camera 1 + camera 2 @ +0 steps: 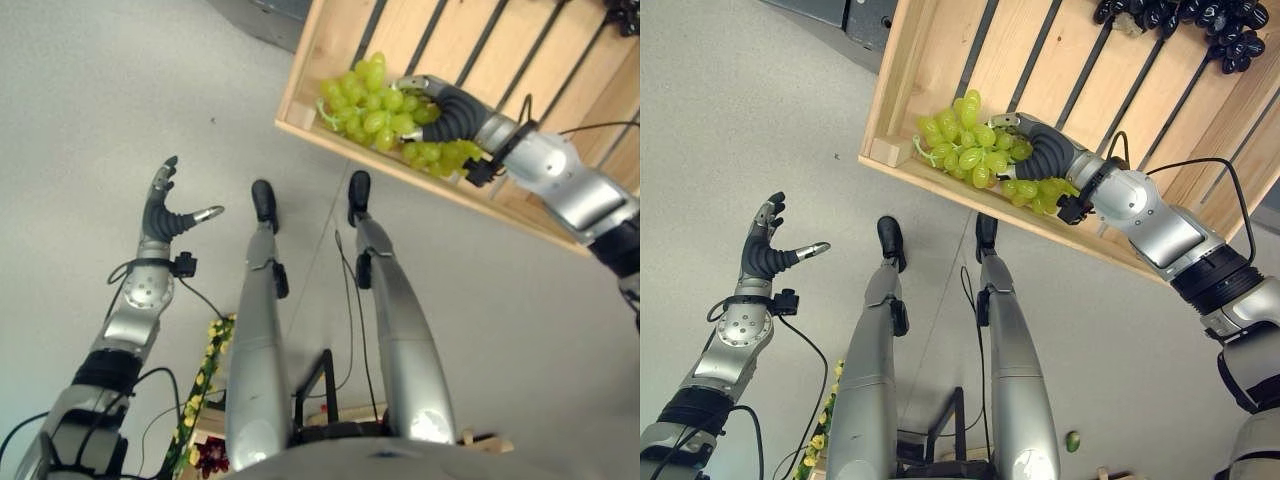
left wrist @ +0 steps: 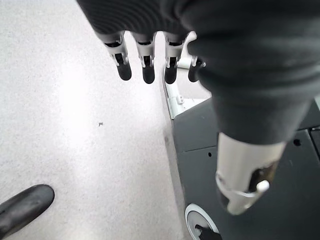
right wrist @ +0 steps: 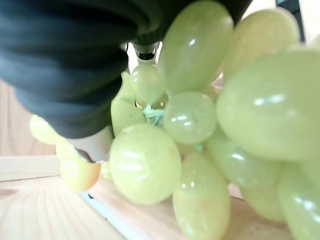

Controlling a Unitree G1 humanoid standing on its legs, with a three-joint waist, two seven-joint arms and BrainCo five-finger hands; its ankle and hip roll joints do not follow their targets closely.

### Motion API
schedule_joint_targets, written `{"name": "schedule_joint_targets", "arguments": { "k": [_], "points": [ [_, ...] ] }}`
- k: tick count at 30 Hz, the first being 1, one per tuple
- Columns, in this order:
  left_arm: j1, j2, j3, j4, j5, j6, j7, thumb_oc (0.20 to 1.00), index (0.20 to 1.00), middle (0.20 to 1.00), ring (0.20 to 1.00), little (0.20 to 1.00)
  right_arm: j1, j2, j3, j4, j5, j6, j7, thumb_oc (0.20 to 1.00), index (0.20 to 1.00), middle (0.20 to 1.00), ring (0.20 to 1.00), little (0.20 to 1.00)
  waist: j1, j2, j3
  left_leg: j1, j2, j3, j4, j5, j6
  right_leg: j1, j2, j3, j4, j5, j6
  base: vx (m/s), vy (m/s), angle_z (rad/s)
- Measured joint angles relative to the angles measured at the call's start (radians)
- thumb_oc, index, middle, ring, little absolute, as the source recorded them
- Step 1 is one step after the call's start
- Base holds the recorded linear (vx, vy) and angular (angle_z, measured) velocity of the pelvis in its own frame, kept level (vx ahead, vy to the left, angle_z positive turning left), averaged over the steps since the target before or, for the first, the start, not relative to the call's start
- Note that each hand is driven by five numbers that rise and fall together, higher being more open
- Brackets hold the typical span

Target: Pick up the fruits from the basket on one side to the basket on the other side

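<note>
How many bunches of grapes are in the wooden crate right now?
2. A green grape bunch sits by the slatted wooden crate's near edge, under the right hand. A dark purple bunch lies at the far side. More may be hidden.

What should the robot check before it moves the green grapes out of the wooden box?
1. Right hand on the green grapes: ok, it is wrapped round the bunch.
2. Firm hold: cannot tell, its fingers are hidden among the grapes.
3. Whole bunch held: not ok, some grapes hang loose below the wrist by the crate edge.
4. Left hand free: ok, open over the floor, holding nothing.
5. Dark grapes out of the way: ok, at the crate's far corner.
6. Other basket located: cannot tell.
</note>
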Motion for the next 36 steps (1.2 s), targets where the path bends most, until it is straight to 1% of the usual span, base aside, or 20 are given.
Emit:
{"name": "schedule_joint_targets", "arguments": {
  "k": [9, 12, 14, 15, 16, 17, 20, 21, 22, 23, 28, 33, 34, 35, 36],
  "points": [
    [0.0, -0.001, 0.0, 0.0, 0.0, 0.0, 0.0, 1.0, 1.0, 1.0, 1.0, 1.0, 0.005, 0.002, -0.008, -0.003, 0.004, 0.0, 0.0, 0.2, 0.2, 0.2, 0.2, 0.2, 0.0, 0.0, 0.0, -0.004, 0.0, -0.002, 0.0, 0.0, 0.0, -0.002, 0.0, -0.001, 0.0, 0.0, 0.0, 0.0, 0.0, 0.0],
    [0.0, -0.001, -0.001, -0.003, 0.0, 0.0, 0.0, 1.0, 1.0, 1.0, 1.0, 1.0, 0.014, 0.01, -0.016, -0.003, 0.071, 0.005, 0.012, 0.2, 0.2, 0.2, 0.2, 0.2, 0.0, 0.0, 0.0, -0.007, 0.0, -0.004, 0.0, 0.0, 0.0, -0.004, 0.0, -0.003, 0.0, 0.0, 0.0, 0.0, 0.0, 0.0],
    [-0.002, -0.001, -0.001, -0.005, 0.0, 0.0, 0.0, 1.0, 1.0, 1.0, 1.0, 1.0, 0.008, 0.01, -0.004, -0.003, 0.163, 0.009, 0.042, 0.2, 0.2, 0.2, 0.2, 0.2, 0.001, 0.0, 0.0, -0.011, 0.0, -0.006, 0.002, 0.0, 0.0, -0.007, 0.0, -0.005, 0.0, 0.0, 0.0, 0.0, 0.0, 0.0],
    [-0.002, -0.001, -0.001, -0.01, -0.001, 0.0, -0.001, 1.0, 1.0, 1.0, 1.0, 1.0, 0.004, 0.008, 0.004, -0.003, 0.251, 0.013, 0.072, 0.2, 0.2, 0.2, 0.2, 0.2, 0.003, 0.0, 0.0, -0.014, 0.0, -0.008, 0.002, 0.0, 0.0, -0.009, 0.0, -0.007, 0.0, 0.0, 0.0, 0.0, 0.0, 0.0],
    [-0.002, -0.001, -0.001, -0.01, -0.001, 0.0, -0.001, 1.0, 1.0, 1.0, 1.0, 1.0, 0.004, 0.008, 0.004, -0.003, 0.251, 0.013, 0.072, 0.2, 0.2, 0.2, 0.2, 0.2, 0.003, 0.0, 0.0, -0.014, 0.0, -0.008, 0.002, 0.0, 0.0, -0.009, 0.0, -0.007, 0.0, 0.0, 0.0, 0.0, 0.0, 0.0],
    [-0.001, 0.0, -0.002, -0.025, -0.001, 0.0, -0.003, 1.0, 1.0, 1.0, 1.0, 1.0, -0.023, -0.009, 0.044, -0.008, 0.36, 0.018, 0.118, 0.2, 0.2, 0.2, 0.2, 0.2, 0.006, 0.0, 0.0, -0.016, -0.001, -0.011, 0.002, 0.0, 0.0, -0.009, 0.0, -0.008, 0.0, 0.0, 0.0, 0.06, -0.003, 0.02],
    [0.005, 0.001, -0.003, -0.048, -0.002, 0.0, -0.014, 1.0, 1.0, 1.0, 1.0, 1.0, -0.058, -0.041, 0.124, -0.039, 0.461, 0.029, 0.157, 0.2, 0.2, 0.2, 0.2, 0.2, 0.011, 0.0, 0.0, -0.005, -0.003, -0.023, 0.009, -0.003, -0.004, 0.001, -0.001, -0.008, 0.016, -0.012, 0.002, 0.01, -0.007, 0.05],
    [0.006, 0.0, -0.004, -0.049, -0.003, -0.001, -0.016, 1.0, 1.0, 1.0, 1.0, 1.0, -0.041, -0.045, 0.123, -0.043, 0.474, 0.031, 0.169, 0.2, 0.2, 0.2, 0.2, 0.2, 0.015, 0.001, -0.001, -0.001, -0.002, -0.024, 0.01, -0.003, -0.004, 0.003, -0.001, -0.006, 0.022, -0.012, 0.003, -0.08, -0.012, 0.08],
    [0.007, 0.008, -0.004, -0.059, -0.003, -0.002, -0.017, 1.0, 1.0, 1.0, 1.0, 1.0, -0.042, -0.071, 0.139, -0.065, 0.51, 0.034, 0.19, 0.2, 0.2, 0.2, 0.2, 0.2, 0.023, 0.0, -0.001, 0.004, -0.002, -0.026, 0.012, -0.01, -0.007, 0.008, -0.001, -0.005, 0.027, -0.029, 0.003, 0.05, 0.001, 0.05],
    [0.004, 0.008, -0.004, -0.057, -0.003, -0.003, -0.021, 1.0, 1.0, 1.0, 1.0, 1.0, -0.042, -0.081, 0.138, -0.071, 0.528, 0.04, 0.201, 0.2, 0.2, 0.2, 0.2, 0.2, 0.03, 0.001, -0.001, 0.002, -0.002, -0.025, 0.014, -0.007, -0.006, 0.004, -0.001, -0.005, 0.035, -0.024, 0.0, -0.08, -0.007, 0.04],
    [0.018, 0.014, -0.004, -0.061, -0.003, -0.002, -0.029, 1.0, 1.0, 1.0, 1.0, 1.0, -0.035, -0.094, 0.16, -0.094, 0.629, 0.056, 0.267, 0.2, 0.2, 0.2, 0.2, 0.2, 0.032, 0.0, -0.001, 0.009, -0.006, -0.025, 0.026, -0.008, -0.007, 0.006, -0.006, -0.004, 0.061, -0.04, 0.001, 0.0, 0.003, 0.04],
    [0.021, 0.012, -0.007, -0.062, -0.003, -0.002, -0.045, 1.0, 1.0, 1.0, 1.0, 1.0, -0.016, -0.094, 0.163, -0.096, 0.659, 0.067, 0.287, 0.2, 0.2, 0.2, 0.2, 0.2, 0.036, 0.001, -0.001, 0.021, -0.007, -0.027, 0.031, -0.008, -0.007, 0.017, -0.008, -0.004, 0.072, -0.045, 0.005, -0.01, 0.001, 0.01],
    [0.021, 0.011, -0.008, -0.064, -0.003, -0.003, -0.045, 1.0, 1.0, 1.0, 1.0, 1.0, -0.008, -0.098, 0.161, -0.102, 0.666, 0.068, 0.292, 0.2, 0.2, 0.2, 0.2, 0.2, 0.038, 0.001, -0.003, 0.021, -0.007, -0.026, 0.032, -0.007, -0.006, 0.016, -0.008, -0.005, 0.074, -0.041, 0.0, -0.1, -0.001, 0.0],
    [0.021, 0.013, -0.009, -0.067, -0.003, -0.003, -0.046, 1.0, 1.0, 1.0, 1.0, 1.0, -0.01, -0.103, 0.161, -0.107, 0.674, 0.068, 0.302, 0.2, 0.2, 0.2, 0.2, 0.2, 0.037, 0.001, -0.002, 0.017, -0.007, -0.026, 0.032, -0.009, -0.007, 0.013, -0.009, -0.004, 0.074, -0.049, 0.008, 0.0, 0.0, 0.0],
    [0.018, 0.01, -0.013, -0.062, -0.003, -0.003, -0.047, 1.0, 1.0, 1.0, 1.0, 1.0, -0.007, -0.101, 0.16, -0.107, 0.675, 0.073, 0.306, 0.2, 0.2, 0.2, 0.2, 0.2, 0.037, 0.001, -0.002, 0.015, -0.007, -0.026, 0.032, -0.005, -0.006, 0.01, -0.009, -0.005, 0.076, -0.041, 0.002, -0.09, -0.004, 0.01]
  ]
}}
